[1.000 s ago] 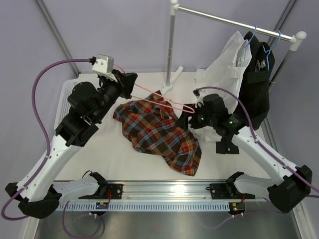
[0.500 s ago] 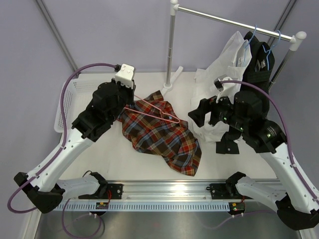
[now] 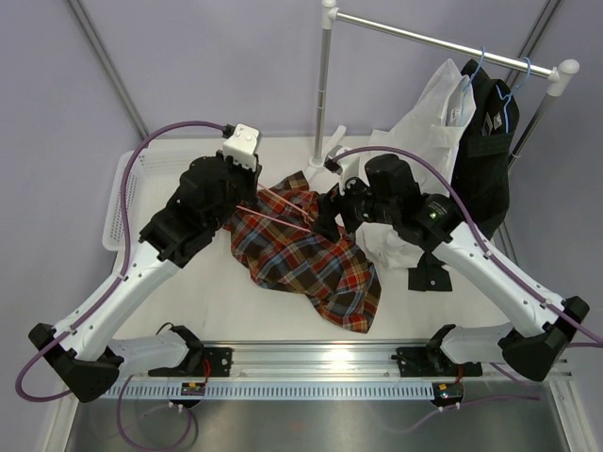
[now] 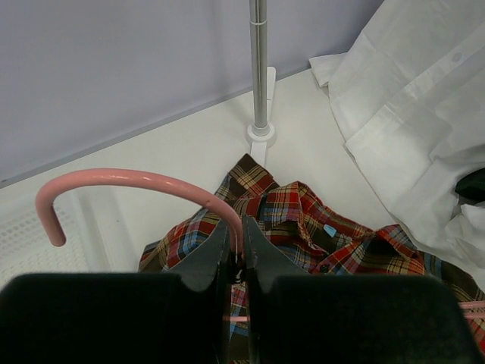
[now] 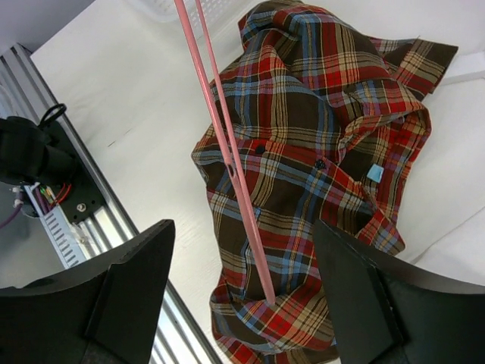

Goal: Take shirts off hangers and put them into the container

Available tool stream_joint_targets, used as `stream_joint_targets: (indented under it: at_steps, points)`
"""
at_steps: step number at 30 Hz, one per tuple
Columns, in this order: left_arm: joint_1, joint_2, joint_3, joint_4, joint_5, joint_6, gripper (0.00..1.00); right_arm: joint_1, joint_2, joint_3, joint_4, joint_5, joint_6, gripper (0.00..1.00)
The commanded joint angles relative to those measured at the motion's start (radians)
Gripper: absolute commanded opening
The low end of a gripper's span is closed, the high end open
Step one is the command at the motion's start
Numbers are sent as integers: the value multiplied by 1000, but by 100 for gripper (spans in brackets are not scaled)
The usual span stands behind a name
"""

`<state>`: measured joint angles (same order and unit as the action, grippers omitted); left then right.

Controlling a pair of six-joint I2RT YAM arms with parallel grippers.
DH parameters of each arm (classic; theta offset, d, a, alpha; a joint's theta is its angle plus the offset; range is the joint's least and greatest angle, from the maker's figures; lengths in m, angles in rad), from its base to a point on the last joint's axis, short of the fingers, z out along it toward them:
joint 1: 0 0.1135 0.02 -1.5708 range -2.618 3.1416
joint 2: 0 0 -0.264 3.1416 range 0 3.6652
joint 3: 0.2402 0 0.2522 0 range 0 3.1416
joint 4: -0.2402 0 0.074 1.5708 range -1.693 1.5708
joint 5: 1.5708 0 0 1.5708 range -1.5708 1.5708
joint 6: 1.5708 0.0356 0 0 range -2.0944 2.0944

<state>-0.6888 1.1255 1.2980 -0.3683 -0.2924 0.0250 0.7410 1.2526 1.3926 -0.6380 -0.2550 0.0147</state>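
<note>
Step in hand: handing thin pink wire hanger, already off the red-orange-navy plaid shirt (image 5: 318,152), to the right gripper. Left gripper (image 4: 236,235) pinches the hanger neck. Right gripper (image 5: 242,227) is spread wide and empty above the shirt. Next move, likely: close the right gripper on the hanger, then let go with the left.

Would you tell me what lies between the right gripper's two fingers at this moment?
In the right wrist view, the pink hanger runs its wire between the open fingers of the right gripper, with the plaid shirt lying beneath it.
</note>
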Motion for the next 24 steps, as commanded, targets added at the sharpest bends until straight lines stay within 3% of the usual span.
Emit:
stream_joint_targets:
  at_steps: [1,11,15,16,21,24]
  points:
    - [6,-24,-6,51,44,-16,0,26,36,63,57,-33,-59,80]
    - [29,-32,-6,49,99,-51,0,64,133,106,63,-41,-84,58]
    - [34,-39,-6,49,102,-56,0,67,145,109,67,-41,-87,41]
    - [37,-41,-6,49,102,-56,0,67,148,112,66,-40,-87,32]
    - [44,-41,-9,49,108,-56,0,69,139,108,73,-24,-85,5]
    - [49,-41,-12,49,114,-62,6,67,127,102,77,-18,-79,0]
